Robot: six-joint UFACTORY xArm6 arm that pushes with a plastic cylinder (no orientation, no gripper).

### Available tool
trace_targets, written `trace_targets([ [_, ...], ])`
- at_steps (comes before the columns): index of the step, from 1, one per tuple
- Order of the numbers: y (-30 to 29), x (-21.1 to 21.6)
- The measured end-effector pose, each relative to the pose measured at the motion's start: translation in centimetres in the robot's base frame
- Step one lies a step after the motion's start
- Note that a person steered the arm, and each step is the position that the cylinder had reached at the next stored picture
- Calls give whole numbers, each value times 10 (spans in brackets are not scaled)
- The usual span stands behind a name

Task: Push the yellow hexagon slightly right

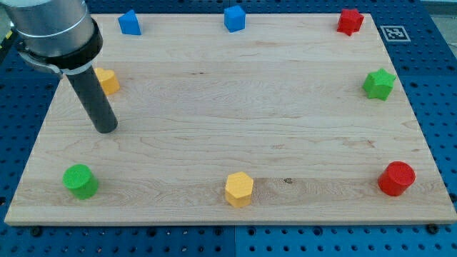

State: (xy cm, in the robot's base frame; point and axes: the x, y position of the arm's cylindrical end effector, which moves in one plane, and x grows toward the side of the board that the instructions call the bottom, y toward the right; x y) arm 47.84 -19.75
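Resting yellow hexagon (239, 189), smooth wooden board (214, 107)

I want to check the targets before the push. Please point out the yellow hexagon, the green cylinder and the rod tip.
yellow hexagon (238, 188): camera view, on its top face.
green cylinder (78, 178): camera view, on its top face.
my tip (106, 129): camera view, on the rod's lower end.
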Motion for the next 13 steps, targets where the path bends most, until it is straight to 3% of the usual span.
trace_targets([
  [3,-8,1],
  [5,95,1],
  [6,95,4],
  [8,97,100],
  [13,161,128],
])
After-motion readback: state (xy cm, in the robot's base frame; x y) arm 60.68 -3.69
